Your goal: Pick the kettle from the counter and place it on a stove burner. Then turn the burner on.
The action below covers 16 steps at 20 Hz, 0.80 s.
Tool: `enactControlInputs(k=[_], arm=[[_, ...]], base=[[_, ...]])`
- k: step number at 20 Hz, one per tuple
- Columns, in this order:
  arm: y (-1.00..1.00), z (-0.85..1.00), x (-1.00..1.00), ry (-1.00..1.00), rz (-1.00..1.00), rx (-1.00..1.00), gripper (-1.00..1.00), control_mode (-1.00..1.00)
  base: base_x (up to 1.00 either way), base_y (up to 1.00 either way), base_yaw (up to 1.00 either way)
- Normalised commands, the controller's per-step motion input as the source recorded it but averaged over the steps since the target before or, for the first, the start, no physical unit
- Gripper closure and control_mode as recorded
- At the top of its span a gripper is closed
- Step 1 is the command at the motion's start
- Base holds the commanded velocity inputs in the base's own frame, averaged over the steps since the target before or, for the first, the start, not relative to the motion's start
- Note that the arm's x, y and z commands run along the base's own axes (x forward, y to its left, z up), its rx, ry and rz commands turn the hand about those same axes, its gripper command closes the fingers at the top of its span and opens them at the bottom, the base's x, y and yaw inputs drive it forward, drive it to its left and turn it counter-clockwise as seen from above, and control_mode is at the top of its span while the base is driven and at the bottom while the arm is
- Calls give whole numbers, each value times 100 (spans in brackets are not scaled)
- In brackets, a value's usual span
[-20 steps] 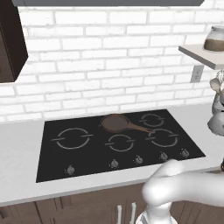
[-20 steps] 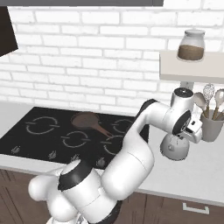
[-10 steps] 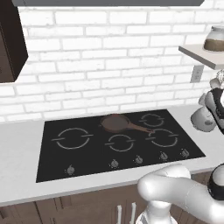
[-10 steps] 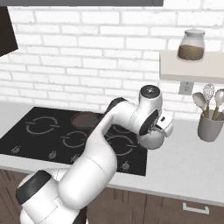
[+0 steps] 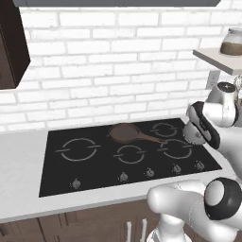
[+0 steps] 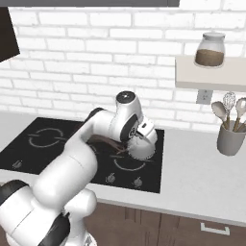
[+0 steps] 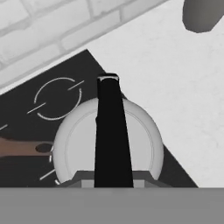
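aloft, kettle (image 6: 142, 145) over stove burner (image 5: 177, 149)

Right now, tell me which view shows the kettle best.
The right base view: the kettle hangs in profile over the cooktop's right end. The hand view looks straight down on its body behind the black handle. The left base view catches it partly behind the arm.

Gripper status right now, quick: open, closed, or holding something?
Gripper: closed on the kettle, carrying it above the stove's right side.
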Motion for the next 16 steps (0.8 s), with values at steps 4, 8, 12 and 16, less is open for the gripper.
enactControlInputs(k=[4, 8, 12, 16], arm=[[45, 0, 42, 21, 0, -8, 100, -100], [6, -22, 3, 5, 0, 0, 100, -100], [0, -48, 0, 0, 0, 7, 100, -100], [5, -49, 7, 0, 0, 14, 100, -100]], base=[[0, 0, 0], [0, 0, 0], [0, 0, 0], [0, 0, 0]])
